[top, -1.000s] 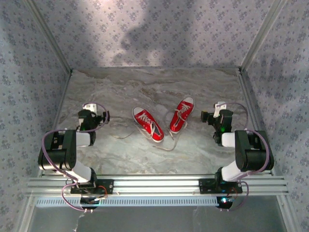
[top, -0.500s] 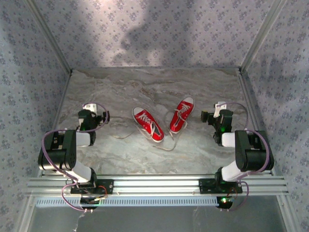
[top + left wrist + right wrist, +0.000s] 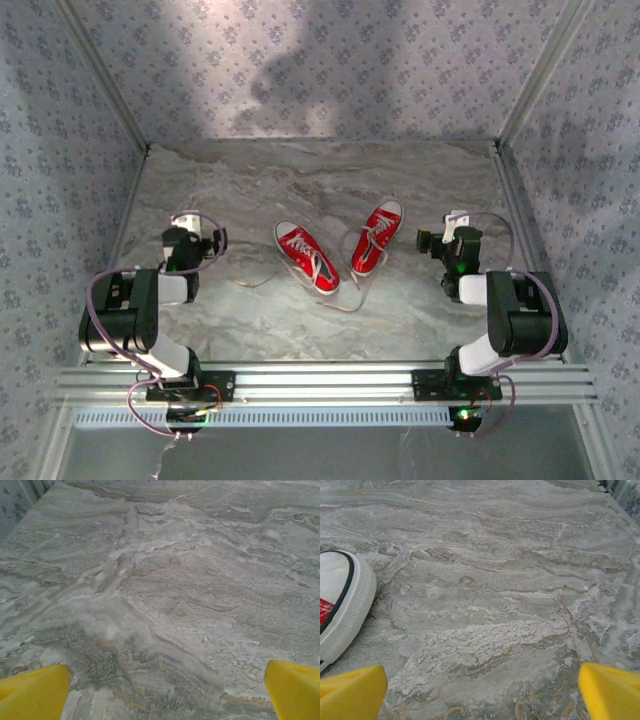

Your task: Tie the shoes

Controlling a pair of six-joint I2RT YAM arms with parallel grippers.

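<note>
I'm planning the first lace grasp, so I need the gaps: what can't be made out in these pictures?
- Laces, top view: too small to trace ends or crossings.
- Right-hand shoe, right wrist view: past its toe cap, cut off by the left edge.
- Left tool, left wrist view: fingers mostly cut off by the bottom edge.

A grey marbled tabletop [image 3: 320, 180] is being lit unevenly — white and tan veins are being picked out across it. It is being enclosed by floral-print walls [image 3: 420, 60], and a dark shadow [image 3: 288, 85] is being cast on the back one.
</note>
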